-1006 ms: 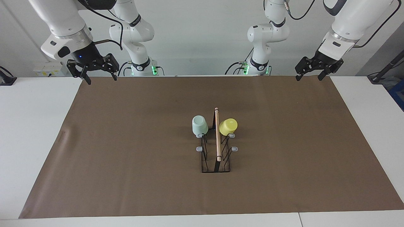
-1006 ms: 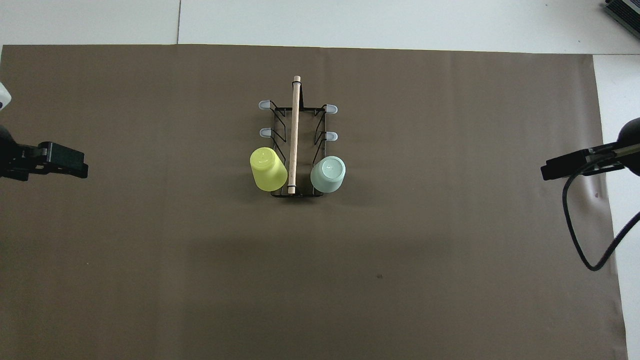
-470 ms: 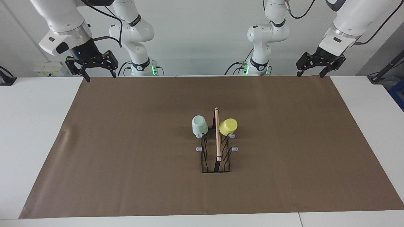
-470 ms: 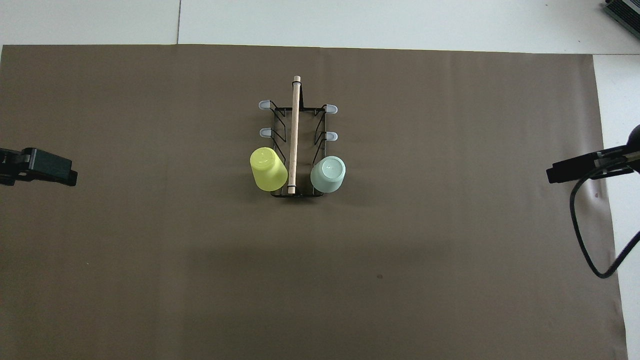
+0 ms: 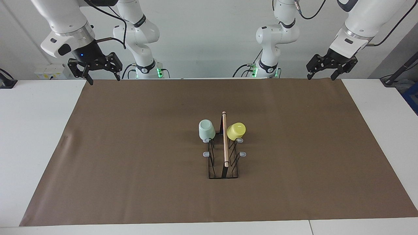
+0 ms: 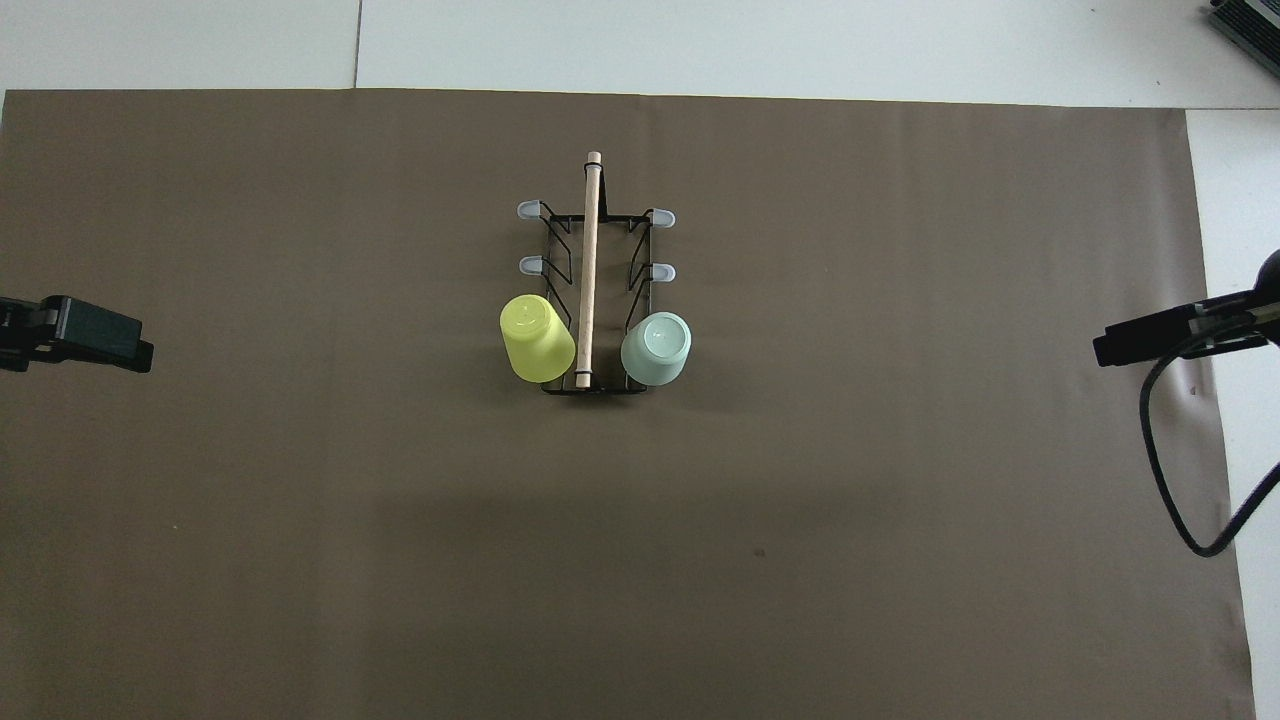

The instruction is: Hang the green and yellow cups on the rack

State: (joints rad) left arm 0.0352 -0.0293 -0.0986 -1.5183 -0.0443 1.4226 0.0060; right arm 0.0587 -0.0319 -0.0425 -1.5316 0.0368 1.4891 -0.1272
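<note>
Two cups already sit upside down on the rack [image 5: 223, 153], which stands mid-table on the brown mat [image 5: 130, 156], well clear of every edge, so we judge the hanging done and what remains is a matter of what might undo it. The rack is a light wire frame; a knock to its wooden rod [image 5: 224, 138] from a returning arm would, we think, tip it or shake both cups loose. The yellow cup [image 5: 236, 131] looks the weaker point: it leans outward on its peg toward the left arm's end of the table, while the green cup [image 5: 206, 129] sits straighter on the peg across the rod.

We see the right gripper [image 5: 94, 70] above the mat's short side, about halfway along, its fingers spread wide, holding and touching nothing. We see the left gripper [image 5: 329, 68] above the mat's other short side, fingers likewise apart and empty. Both arms wait.
</note>
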